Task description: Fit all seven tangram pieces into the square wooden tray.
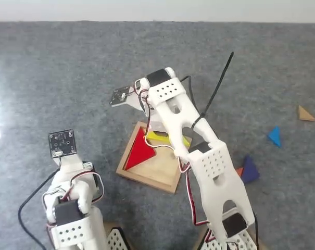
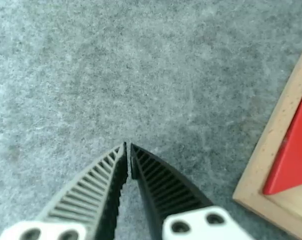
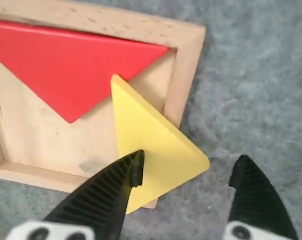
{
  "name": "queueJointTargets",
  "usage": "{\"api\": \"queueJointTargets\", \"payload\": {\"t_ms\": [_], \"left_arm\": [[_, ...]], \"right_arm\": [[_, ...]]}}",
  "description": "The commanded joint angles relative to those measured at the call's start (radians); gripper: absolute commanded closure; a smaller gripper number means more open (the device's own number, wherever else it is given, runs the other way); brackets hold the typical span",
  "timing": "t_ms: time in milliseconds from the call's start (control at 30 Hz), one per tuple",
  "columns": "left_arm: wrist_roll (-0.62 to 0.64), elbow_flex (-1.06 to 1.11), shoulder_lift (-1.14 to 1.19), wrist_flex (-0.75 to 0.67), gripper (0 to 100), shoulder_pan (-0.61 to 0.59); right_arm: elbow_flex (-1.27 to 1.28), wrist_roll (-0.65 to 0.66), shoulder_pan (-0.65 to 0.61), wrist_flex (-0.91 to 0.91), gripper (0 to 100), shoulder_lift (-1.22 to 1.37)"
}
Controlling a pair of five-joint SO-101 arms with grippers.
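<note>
Right wrist view and high view together suggest the task is at an early stage. The large red triangle (image 3: 66, 60) is seated flat in the square wooden tray (image 3: 185, 65), against its left rim. The yellow triangle (image 3: 151, 145) is only half in: it lies tilted across the tray's far rim, with one corner out over the grey tabletop (image 3: 260, 75). The right gripper (image 3: 190, 162) is held over it with jaws wide, one fingertip (image 3: 133, 167) at the yellow edge and nothing clamped. Well to the right of the tray, a small blue triangle (image 1: 274, 136), a tan triangle (image 1: 304, 113), a dark blue piece (image 1: 250, 171) and an orange piece (image 1: 239, 171) just beside it lie loose, yet to be fitted. The left gripper (image 2: 127, 147), left of the tray, is seen with jaws closed on nothing. The tray is of pale, speckled wood with a raised rim. The pieces are flat, smooth and painted. The tabletop is covered in a fuzzy, felt-like fabric.
</note>
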Motion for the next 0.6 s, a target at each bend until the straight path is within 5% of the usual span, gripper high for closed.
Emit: {"api": "queueJointTargets", "payload": {"t_ms": [0, 400, 567], "left_arm": [[-0.005, -0.007, -0.017, 0.008, 99, -0.005], [-0.005, -0.007, -0.017, 0.008, 99, -0.005], [-0.005, -0.007, -0.017, 0.008, 99, -0.005]], "right_arm": [[0.023, 0.017, -0.022, 0.042, 84.4, 0.042], [0.025, 0.023, -0.021, 0.044, 94.1, 0.039], [0.025, -0.074, -0.004, 0.044, 92.2, -0.065]]}}
